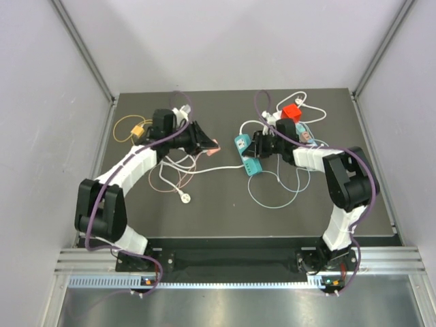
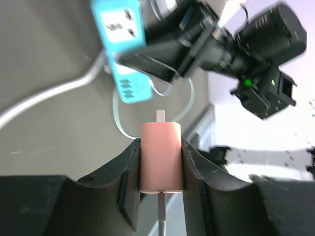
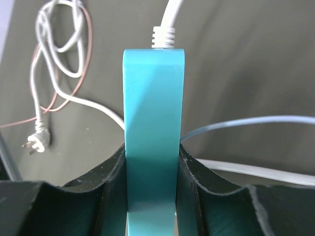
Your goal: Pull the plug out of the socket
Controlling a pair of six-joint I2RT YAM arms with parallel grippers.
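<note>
My left gripper (image 1: 210,144) is shut on a pink plug (image 2: 161,157), which shows small in the top view (image 1: 214,148). Its white prong points at a teal power strip (image 2: 120,49), with a clear gap between them. My right gripper (image 1: 257,150) is shut on the edge of that teal strip (image 3: 153,123), which is held off the mat (image 1: 247,155). Of the long white socket strip, only a pastel-spotted bit (image 1: 308,136) peeks out behind the right arm. The rest is hidden.
A loose white plug (image 1: 184,198) and tangled white and brown cords lie on the dark mat between the arms. A pale blue cable (image 1: 272,197) loops in front. A red block (image 1: 293,111) sits at the back right, a yellow cable (image 1: 129,128) at the back left.
</note>
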